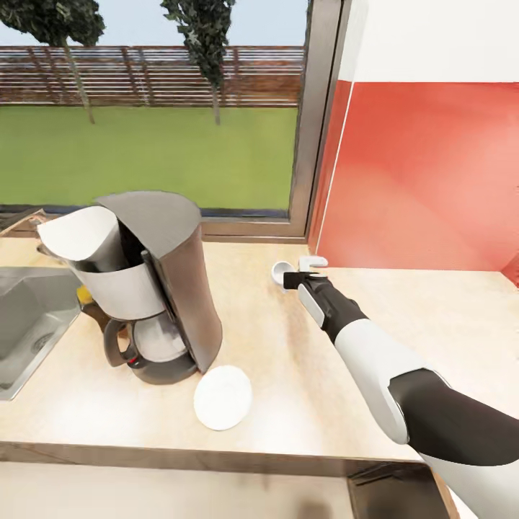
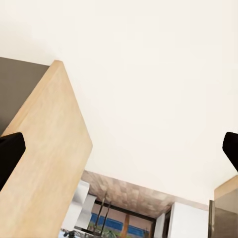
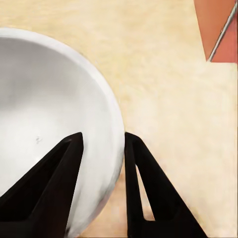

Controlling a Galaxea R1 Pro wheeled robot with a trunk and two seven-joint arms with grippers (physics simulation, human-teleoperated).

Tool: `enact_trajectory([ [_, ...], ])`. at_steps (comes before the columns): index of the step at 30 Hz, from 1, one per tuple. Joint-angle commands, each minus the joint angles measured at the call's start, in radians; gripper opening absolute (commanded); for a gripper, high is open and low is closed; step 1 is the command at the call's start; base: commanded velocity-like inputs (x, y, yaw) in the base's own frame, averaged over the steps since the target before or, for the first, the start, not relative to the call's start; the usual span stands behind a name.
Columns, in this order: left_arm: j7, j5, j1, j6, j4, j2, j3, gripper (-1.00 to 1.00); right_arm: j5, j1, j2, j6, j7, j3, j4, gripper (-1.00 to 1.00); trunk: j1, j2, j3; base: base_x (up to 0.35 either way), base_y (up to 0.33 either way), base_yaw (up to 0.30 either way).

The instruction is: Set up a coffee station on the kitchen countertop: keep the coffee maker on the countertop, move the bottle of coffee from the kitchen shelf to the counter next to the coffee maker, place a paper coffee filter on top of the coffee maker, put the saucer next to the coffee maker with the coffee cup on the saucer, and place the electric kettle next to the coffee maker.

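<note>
On the beige countertop, the coffee maker stands near the sink, with a white paper coffee filter resting on its top, tilted toward the sink side. Its glass pot with a dark handle sits inside the base. Just in front of the machine, a white saucer lies flat on the counter, very close to the base but apart from the cup.

Behind and to the right, close to the window frame and the red wall, the right gripper reaches to the white coffee cup. In the right wrist view the two dark fingers stand on both sides of the cup's rim, one inside the coffee cup and one outside, with only a narrow gap, so they pinch the wall of the cup. The cup seems to be low over the counter; I cannot tell if it touches the surface.

The left gripper shows its two dark fingertips at the edges of the left wrist view, spread wide with nothing between them, and it points down toward a pale floor and a wooden cabinet edge.
</note>
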Motion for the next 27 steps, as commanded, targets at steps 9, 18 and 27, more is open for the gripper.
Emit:
enact_trajectory([
  [9,0.001,0.012,-0.008,0.0,-0.006,0.019,-0.006,1.0,-0.013,-0.001,-0.041,0.004,-0.008,0.004,-0.021,-1.0,0.0,-0.002,-0.002,-0.338,0.091,0.0],
  [18,0.0,0.012,-0.013,-0.021,-0.008,0.024,-0.006,1.0,-0.011,-0.001,-0.054,0.006,-0.009,0.006,-0.03,-1.0,0.0,-0.002,-0.002,-0.338,0.118,0.0],
  [27,-0.003,0.006,-0.013,-0.022,-0.009,0.026,-0.008,1.0,-0.011,-0.001,-0.054,0.007,-0.009,0.006,-0.034,-1.0,0.0,-0.002,0.0,-0.301,0.189,0.0],
])
